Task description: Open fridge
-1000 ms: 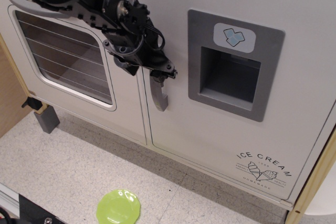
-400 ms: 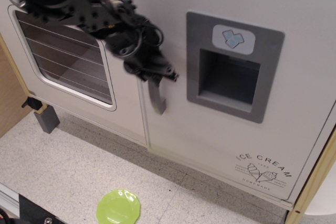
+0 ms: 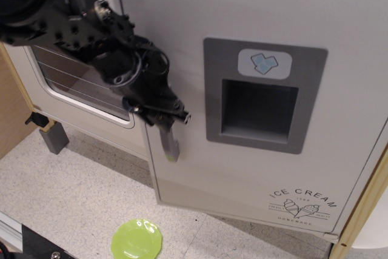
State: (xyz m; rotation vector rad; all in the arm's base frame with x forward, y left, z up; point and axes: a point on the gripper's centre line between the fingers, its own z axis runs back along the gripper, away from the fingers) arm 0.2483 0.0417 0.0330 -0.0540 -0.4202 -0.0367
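Observation:
The fridge point(image 3: 254, 16) is a large white door with a grey dispenser panel point(image 3: 260, 95), a blue ice sticker point(image 3: 264, 63) and an "ICE CREAM" logo point(image 3: 301, 202). Its left edge stands swung out from the cabinet, so the door is partly open. My black gripper point(image 3: 163, 116) is shut on the door's vertical grey handle point(image 3: 170, 144), whose lower end sticks out below the fingers. My arm point(image 3: 73, 22) reaches in from the upper left.
The white oven door point(image 3: 79, 89) with a glass window is left of the fridge, partly behind my arm. A green plate point(image 3: 137, 240) lies on the speckled floor below. A grey block point(image 3: 53, 137) stands at the left by a wooden panel.
The gripper has pulled the handle left and down toward the camera. The fridge door's left edge has swung outward and now overlaps the oven door's right side.

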